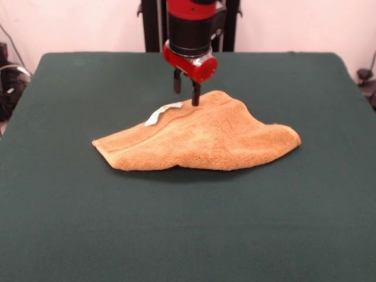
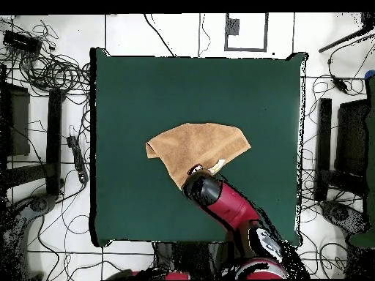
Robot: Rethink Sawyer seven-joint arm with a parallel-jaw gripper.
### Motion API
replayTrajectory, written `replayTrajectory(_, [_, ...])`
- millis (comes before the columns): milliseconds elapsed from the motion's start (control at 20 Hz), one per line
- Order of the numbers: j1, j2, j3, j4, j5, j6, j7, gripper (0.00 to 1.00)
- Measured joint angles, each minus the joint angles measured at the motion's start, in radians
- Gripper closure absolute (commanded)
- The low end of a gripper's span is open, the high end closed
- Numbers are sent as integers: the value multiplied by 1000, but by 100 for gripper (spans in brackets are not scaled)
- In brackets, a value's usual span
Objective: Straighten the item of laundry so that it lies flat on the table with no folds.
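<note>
The orange-tan terry towel (image 1: 202, 136) lies folded over on itself near the middle of the dark green table (image 1: 188, 235), bunched into a rough triangle rather than spread flat: a doubled edge runs along its near side in the front view, one corner points to the picture's left and a rounded lobe reaches to the right. A woven border band crosses its upper layer, and the small white tag (image 1: 161, 113) sticks out at the far edge, resting on the cloth. The red and black arm comes down over that far edge, and the gripper (image 1: 186, 93) hangs with its two dark fingers (image 1: 195, 94) held wide apart, one tip touching the towel's raised far edge just beside the tag, the other just off the fabric. From overhead, the towel (image 2: 196, 148) sits slightly toward the robot's side of centre, the arm covering its nearest corner.
</note>
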Motion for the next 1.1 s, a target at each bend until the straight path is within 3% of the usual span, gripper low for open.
replayTrajectory(550, [-62, 11, 0, -3, -40, -64, 0, 0])
replayTrajectory(1100, [-70, 41, 1, -10, -69, -130, 0, 0])
